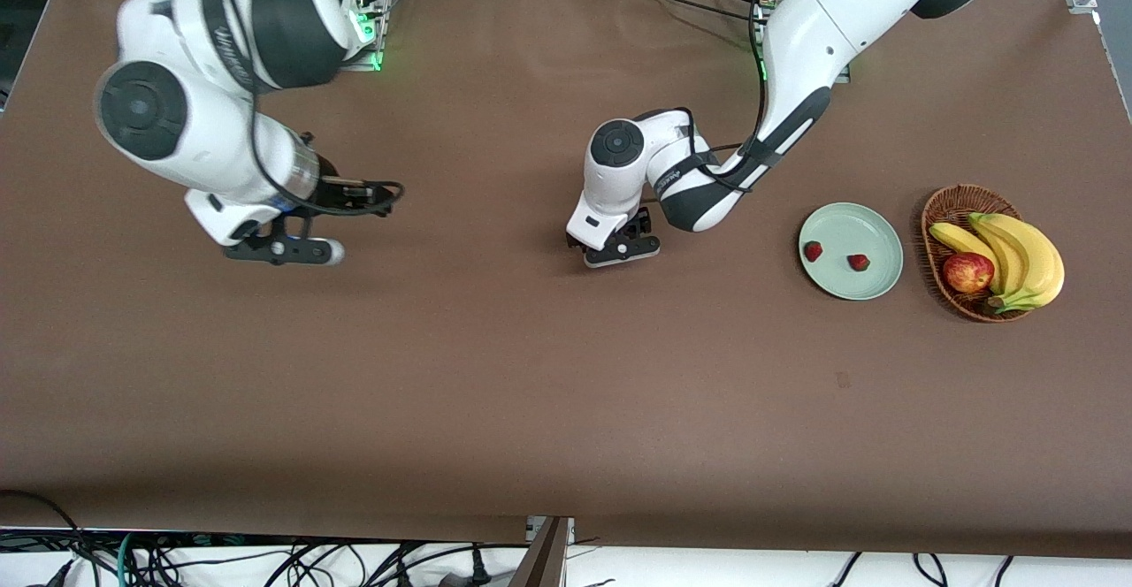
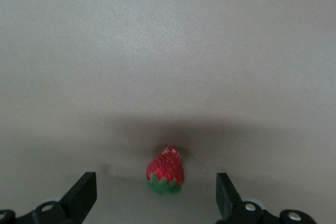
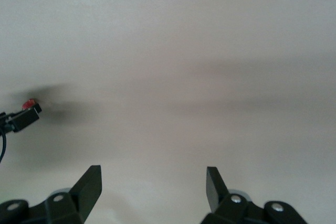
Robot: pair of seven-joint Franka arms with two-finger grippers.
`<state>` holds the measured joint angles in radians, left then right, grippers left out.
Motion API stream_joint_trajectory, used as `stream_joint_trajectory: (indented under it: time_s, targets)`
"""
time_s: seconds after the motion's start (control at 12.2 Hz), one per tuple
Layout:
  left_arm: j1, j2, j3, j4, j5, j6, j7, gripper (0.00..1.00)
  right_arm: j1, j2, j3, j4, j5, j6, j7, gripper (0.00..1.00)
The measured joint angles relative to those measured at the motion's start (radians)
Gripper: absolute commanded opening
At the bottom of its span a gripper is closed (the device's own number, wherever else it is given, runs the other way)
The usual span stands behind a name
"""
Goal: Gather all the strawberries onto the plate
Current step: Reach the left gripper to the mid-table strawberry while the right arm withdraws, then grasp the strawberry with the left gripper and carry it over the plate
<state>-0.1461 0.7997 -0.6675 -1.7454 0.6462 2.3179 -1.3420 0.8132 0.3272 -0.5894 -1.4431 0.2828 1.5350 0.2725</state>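
The pale mint-green plate point(image 1: 871, 226) lies toward the left arm's end of the table, with two strawberries point(image 1: 813, 251) point(image 1: 858, 262) on it. A third strawberry point(image 2: 166, 170) lies on the brown table between the open fingers of my left gripper point(image 2: 155, 183); neither finger touches it. In the front view that gripper point(image 1: 622, 251) hangs low over mid-table and hides this berry. My right gripper point(image 1: 283, 251) is open and empty over bare table toward the right arm's end; it also shows in the right wrist view point(image 3: 153, 176).
A brown wicker basket point(image 1: 951, 198) with bananas point(image 1: 1026, 255) and a red-yellow apple point(image 1: 967, 272) stands beside the plate, toward the left arm's end. In the right wrist view the left gripper's finger point(image 3: 23, 116) shows small, with a red speck by it.
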Motion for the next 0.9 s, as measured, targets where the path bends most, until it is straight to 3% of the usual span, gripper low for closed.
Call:
stream_joint_trajectory:
  time_s: [0.25,0.33,0.41,0.49,0.57,0.74,0.9]
  targets:
    - [0.001,0.018,0.001,0.001,0.000,0.005,0.017,1.00,-0.201,-0.134,0.216,-0.078,-0.091,-0.005,-0.014,0.98]
    - [-0.002,0.020,0.000,0.001,0.000,0.006,0.017,0.88,-0.261,-0.179,0.267,-0.107,-0.107,-0.006,-0.041,0.98]
    - [-0.007,0.020,-0.001,0.001,0.000,0.006,0.017,0.69,-0.321,-0.223,0.308,-0.132,-0.113,-0.007,-0.076,0.99]
    - [-0.010,0.021,-0.001,0.002,0.000,0.006,0.017,0.56,-0.383,-0.264,0.345,-0.153,-0.116,-0.014,-0.111,0.99]
    - [-0.010,0.021,-0.001,0.002,0.000,0.006,0.017,0.48,-0.443,-0.297,0.381,-0.168,-0.124,-0.026,-0.141,0.99]
    - [-0.010,0.021,0.003,0.003,0.000,0.006,0.016,0.44,-0.547,-0.341,0.453,-0.184,-0.164,-0.035,-0.202,0.99]
    - [-0.009,0.021,0.012,0.006,0.000,0.006,0.016,0.28,-0.581,-0.356,0.477,-0.189,-0.200,-0.034,-0.253,0.99]
